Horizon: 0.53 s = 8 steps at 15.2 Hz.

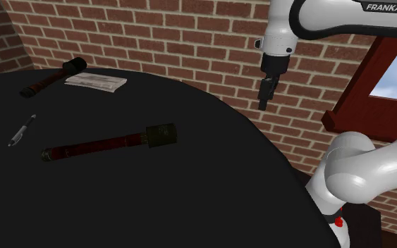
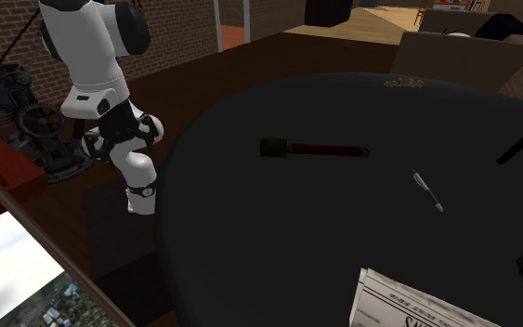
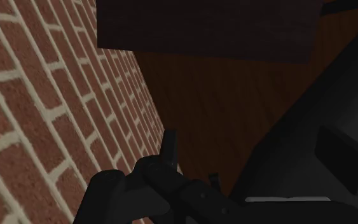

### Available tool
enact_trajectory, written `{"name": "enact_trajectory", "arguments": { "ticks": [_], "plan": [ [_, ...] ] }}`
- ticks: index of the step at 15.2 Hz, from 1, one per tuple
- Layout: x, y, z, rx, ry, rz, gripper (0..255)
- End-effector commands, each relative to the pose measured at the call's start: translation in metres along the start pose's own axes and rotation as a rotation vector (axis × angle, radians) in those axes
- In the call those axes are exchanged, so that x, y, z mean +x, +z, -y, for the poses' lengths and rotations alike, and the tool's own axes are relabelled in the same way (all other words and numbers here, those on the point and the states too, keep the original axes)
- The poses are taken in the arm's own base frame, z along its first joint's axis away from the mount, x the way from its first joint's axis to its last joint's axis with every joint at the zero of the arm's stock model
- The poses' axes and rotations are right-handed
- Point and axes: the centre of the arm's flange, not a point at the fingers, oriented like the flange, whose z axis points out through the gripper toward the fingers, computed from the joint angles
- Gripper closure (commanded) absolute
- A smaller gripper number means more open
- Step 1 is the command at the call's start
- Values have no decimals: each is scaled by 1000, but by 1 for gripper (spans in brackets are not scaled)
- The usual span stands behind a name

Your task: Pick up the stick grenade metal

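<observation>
At the claw (image 1: 264,97): hung high at the shoulder view's upper right, pointed straight down, in front of the brick wall (image 1: 190,35) and, as judged, out past the rim of the black table (image 1: 204,190). Open or closed: cannot tell (too dark and slim against the bricks to judge). Nothing seen in its hold. Along the wrist view, brick wall (image 3: 37,95) to one side and wooden floor (image 3: 222,95) beneath, so not yet aimed at the tabletop.

Outward to the stick grenade (image 1: 108,143): flat on the table, well apart from the claw, toward the shoulder view's left and lower down. Long axis nearly left to right across that view, tipped slightly up toward the right. Dark olive head at the right-hand end, the end nearer the claw; reddish-brown handle running away to the left. In the second exterior view, the same grenade (image 2: 315,149) well in from the table's rim, head toward the arm's side.

Farther out: pen (image 1: 22,130) beyond the handle's end, a second stick grenade and sheaf of papers (image 1: 96,81) by the far rim, all apart from the grenade.

For the coming move, as a judgement: a long carry in over the table and down, wrist turned to close across the handle, not along it. One arm only, so no choice of hand.
</observation>
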Motion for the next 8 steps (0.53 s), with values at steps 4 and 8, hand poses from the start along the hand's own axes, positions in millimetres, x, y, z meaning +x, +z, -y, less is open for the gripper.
{"name": "enact_trajectory", "arguments": {
  "ticks": [4, 8],
  "plan": [
    [31, -5, 25, -14, -69, -4, 0],
    [70, -12, 62, -32, -161, -10, 0]
  ]
}}
